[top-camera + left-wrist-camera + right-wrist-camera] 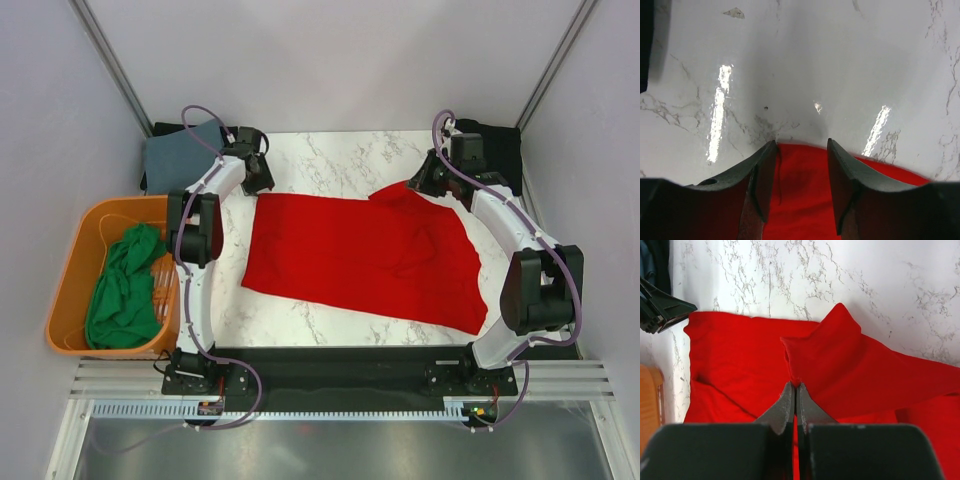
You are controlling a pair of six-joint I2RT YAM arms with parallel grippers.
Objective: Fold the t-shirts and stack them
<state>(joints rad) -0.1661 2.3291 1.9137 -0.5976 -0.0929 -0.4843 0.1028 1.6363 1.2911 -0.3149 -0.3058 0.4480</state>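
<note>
On table, one red t-shirt, right claw pinching it, left claw parted, one green t-shirt in basket

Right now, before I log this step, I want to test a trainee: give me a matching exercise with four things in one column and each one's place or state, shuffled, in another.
Things:
1. red t-shirt
2. green t-shirt
3. grey-blue cloth
4. right gripper

Places or states:
A. in the orange basket
B. shut on red fabric
C. spread on the marble table
D. at the table's far left corner

Pairs: 1-C, 2-A, 3-D, 4-B.
</note>
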